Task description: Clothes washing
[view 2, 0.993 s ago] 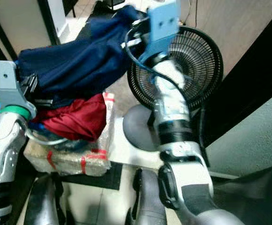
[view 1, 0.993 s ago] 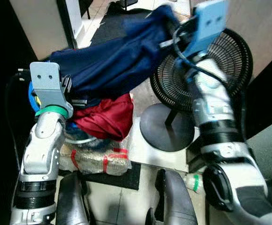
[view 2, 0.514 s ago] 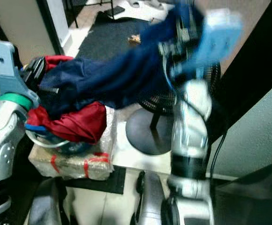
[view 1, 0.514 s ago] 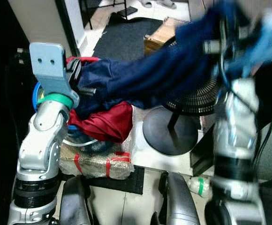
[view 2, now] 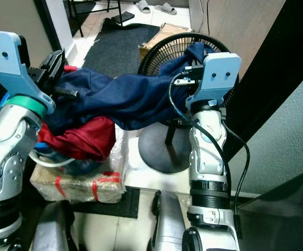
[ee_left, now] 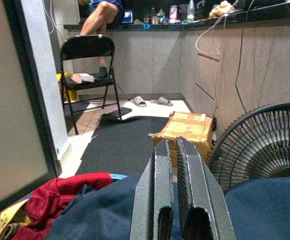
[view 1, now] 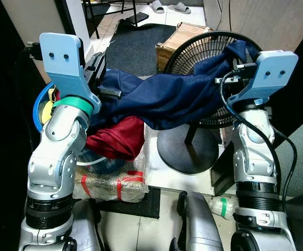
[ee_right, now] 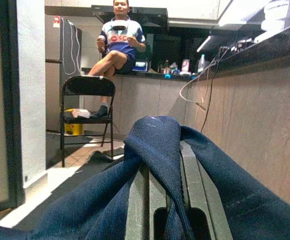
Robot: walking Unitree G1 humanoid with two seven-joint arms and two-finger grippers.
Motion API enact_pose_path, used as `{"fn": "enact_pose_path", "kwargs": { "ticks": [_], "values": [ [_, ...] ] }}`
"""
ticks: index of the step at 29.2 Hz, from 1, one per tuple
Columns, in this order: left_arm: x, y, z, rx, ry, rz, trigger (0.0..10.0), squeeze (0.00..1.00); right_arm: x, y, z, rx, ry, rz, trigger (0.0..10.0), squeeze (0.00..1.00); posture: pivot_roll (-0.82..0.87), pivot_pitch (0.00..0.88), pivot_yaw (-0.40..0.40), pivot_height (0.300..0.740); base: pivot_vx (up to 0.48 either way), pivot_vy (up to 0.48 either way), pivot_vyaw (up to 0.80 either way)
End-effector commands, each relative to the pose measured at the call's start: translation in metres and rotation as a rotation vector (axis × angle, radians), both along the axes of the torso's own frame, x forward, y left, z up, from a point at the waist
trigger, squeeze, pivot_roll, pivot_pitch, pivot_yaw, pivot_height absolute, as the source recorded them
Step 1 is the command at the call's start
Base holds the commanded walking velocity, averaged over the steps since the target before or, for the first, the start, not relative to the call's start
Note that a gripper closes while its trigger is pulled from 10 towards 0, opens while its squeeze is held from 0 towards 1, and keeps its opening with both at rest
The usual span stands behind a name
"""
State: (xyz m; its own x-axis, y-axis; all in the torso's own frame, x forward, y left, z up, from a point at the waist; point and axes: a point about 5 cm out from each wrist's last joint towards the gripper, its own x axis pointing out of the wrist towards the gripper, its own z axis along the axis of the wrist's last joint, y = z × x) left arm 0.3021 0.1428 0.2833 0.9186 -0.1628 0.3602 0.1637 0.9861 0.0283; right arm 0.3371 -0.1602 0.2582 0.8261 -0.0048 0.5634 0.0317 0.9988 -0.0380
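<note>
kitchen floor, navy garment (view 1: 167, 97) between both tools

Two silver jointed arms with black ribbed rings; each wrist carries a light-blue plate with two screw holes, the left a green band, the right black cables.

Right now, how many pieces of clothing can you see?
2: navy garment stretched between tub and right gripper; red garment heaped beneath it. Others may be hidden.

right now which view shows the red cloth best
The left eye view: the red cloth bulges under the navy garment. The right eye view shows much the same; the left wrist view catches one corner.
</note>
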Motion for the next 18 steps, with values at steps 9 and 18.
{"fn": "enact_pose_path", "kwargs": {
  "ticks": [9, 18],
  "values": [
    [0.003, 0.009, -0.003, 0.023, 0.008, 0.053, 10.0, 0.00, 0.007, 0.003, -0.003, 0.063, 0.046, 0.016, 10.0, 0.00, 0.07, 0.000, -0.002, 0.495, 0.000, 0.000, 0.00],
    [0.005, 0.016, -0.004, 0.027, 0.011, 0.090, 10.0, 0.00, 0.013, 0.006, -0.002, 0.068, 0.047, 0.022, 10.0, 0.00, 0.08, 0.000, -0.007, 0.530, 0.000, 0.000, 0.00]
  ]
}}
